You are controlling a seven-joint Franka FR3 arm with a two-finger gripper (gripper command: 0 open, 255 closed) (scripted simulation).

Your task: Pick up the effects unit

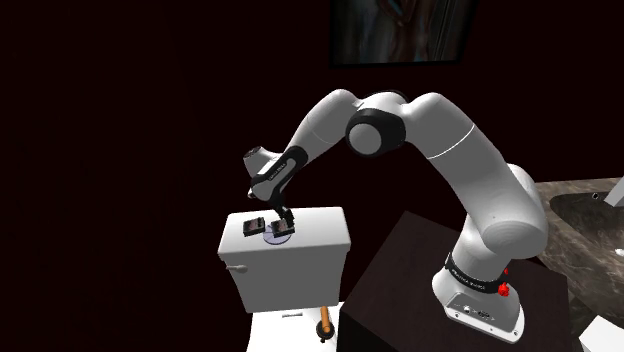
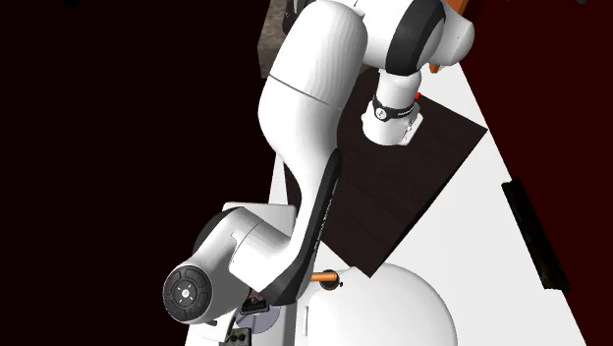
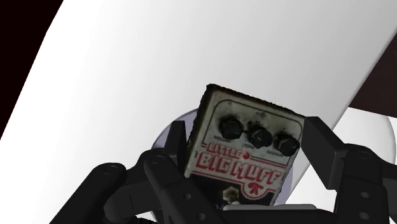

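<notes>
Pincer is open around the effects unit (both sides).

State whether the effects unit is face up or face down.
Face up: the effects unit shows its three black knobs and red lettering to the wrist view.

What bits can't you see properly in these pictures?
Wrist view: the lower end of the effects unit hides behind the gripper.
Shoulder view: the wall picture is dim and cut off by the top edge.
Second exterior view: a small dark thing is cut off by the bottom edge.
</notes>
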